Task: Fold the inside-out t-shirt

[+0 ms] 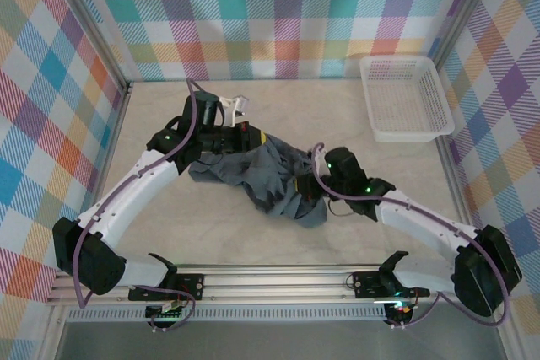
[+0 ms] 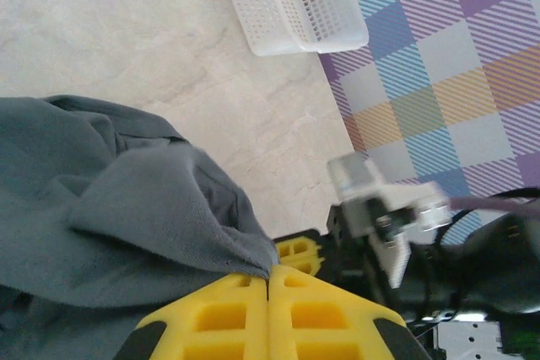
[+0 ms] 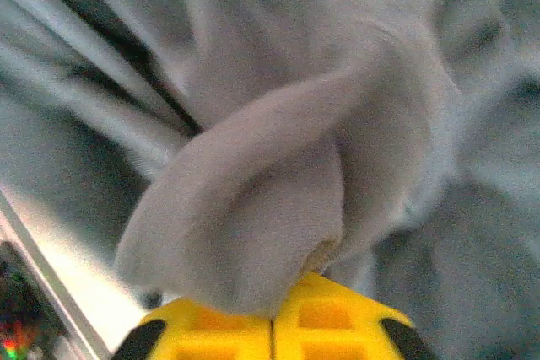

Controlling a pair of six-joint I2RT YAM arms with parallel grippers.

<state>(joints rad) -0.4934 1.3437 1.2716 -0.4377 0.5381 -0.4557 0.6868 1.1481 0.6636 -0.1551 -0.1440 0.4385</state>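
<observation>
The inside-out t-shirt [image 1: 270,176] is a crumpled slate-grey heap in the middle of the table, stretched between the two arms. My left gripper [image 1: 253,135] is at its far left edge. In the left wrist view its yellow fingers [image 2: 270,292] are pressed together with a corner of the t-shirt [image 2: 110,208] pinched at their tip. My right gripper [image 1: 310,191] is at the heap's near right side. In the right wrist view a fold of the t-shirt [image 3: 270,200] bulges out from between the shut yellow fingers [image 3: 272,319].
A white mesh basket [image 1: 405,97] stands at the far right of the table, also seen in the left wrist view [image 2: 287,2]. Checked walls [image 1: 59,107] close in the left, back and right sides. The near edge is a metal rail [image 1: 270,280].
</observation>
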